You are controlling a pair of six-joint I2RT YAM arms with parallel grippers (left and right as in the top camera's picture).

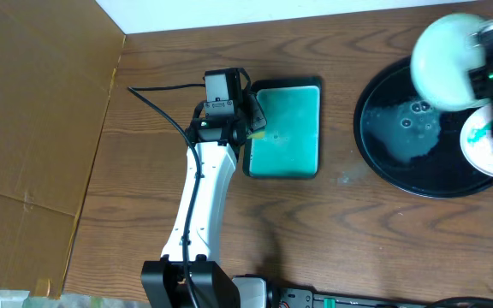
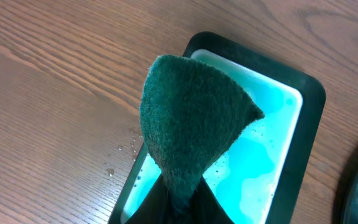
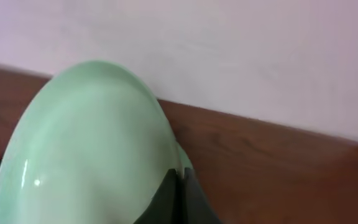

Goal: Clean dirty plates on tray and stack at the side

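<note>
Plates (image 1: 448, 60): two; one clenched in right gripper (image 3: 180, 179), other plate (image 1: 484, 141) on the one tray (image 1: 375, 103) below.
Sponge (image 2: 191, 118): one, pinched by left gripper (image 2: 179, 202), one dish (image 2: 309, 112) beneath.

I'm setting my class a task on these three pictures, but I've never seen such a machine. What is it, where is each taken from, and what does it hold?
These are two robot arms at a wooden table, each ending in a two-finger gripper. One picture looks down from above; the others come from a camera on each wrist. On the table lie a teal dish and a black tray bearing a smeared plate. The left gripper pinches a green sponge; the right gripper holds a second plate.
</note>
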